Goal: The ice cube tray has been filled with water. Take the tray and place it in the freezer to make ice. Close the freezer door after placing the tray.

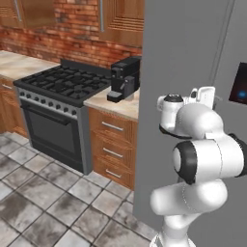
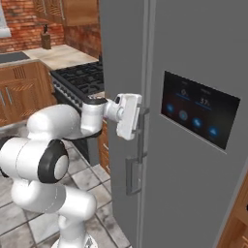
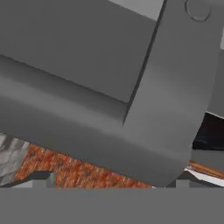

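Gripper (image 2: 141, 116): jaws spread wide, spaced along the handle at the freezer's door seam, not clenched.
Handle (image 2: 140, 145): grey vertical bar, on the freezer door.
Freezer door (image 2: 123, 58): closed, left of the panel door.
Freezer (image 2: 193, 58): tall and grey, just right of the counter (image 1: 118, 103).
Stove (image 1: 62, 87): beyond the freezer, past the counter.

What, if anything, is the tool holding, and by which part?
Nothing is held. The tool stands open at the upper end of the freezer door handle, its fingers spaced along the bar but not closed on it.
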{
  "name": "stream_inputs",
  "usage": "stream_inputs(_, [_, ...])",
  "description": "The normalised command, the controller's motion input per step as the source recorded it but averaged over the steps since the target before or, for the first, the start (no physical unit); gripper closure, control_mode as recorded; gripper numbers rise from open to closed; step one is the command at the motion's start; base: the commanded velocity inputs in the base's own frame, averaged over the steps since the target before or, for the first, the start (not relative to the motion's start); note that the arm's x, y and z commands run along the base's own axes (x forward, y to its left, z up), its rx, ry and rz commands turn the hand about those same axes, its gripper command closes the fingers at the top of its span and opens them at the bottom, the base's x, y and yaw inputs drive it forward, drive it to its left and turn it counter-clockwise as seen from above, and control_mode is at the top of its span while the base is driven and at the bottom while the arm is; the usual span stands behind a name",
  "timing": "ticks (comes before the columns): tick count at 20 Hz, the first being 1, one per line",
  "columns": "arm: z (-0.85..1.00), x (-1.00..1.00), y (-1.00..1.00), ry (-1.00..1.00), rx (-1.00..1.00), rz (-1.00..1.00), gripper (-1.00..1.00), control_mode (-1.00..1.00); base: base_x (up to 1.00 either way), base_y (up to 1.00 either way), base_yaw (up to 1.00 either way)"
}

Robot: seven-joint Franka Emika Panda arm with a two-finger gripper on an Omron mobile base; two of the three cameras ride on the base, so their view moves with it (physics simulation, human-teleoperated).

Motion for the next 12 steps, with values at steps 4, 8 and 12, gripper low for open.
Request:
stream_inputs(4, [0.0, 0.91, -1.0, 0.31, 0.22, 0.03, -1.0, -1.0, 0.0, 0.0, 0.0])
stream_inputs(8, [0.0, 0.6, -0.86, 0.29, 0.19, 0.0, -1.0, -1.0, 0.0, 0.0, 0.0])
stream_inputs(12, [0.0, -0.5, -0.29, 0.0, 0.07, 0.14, -1.0, -1.0, 0.0, 0.0, 0.0])
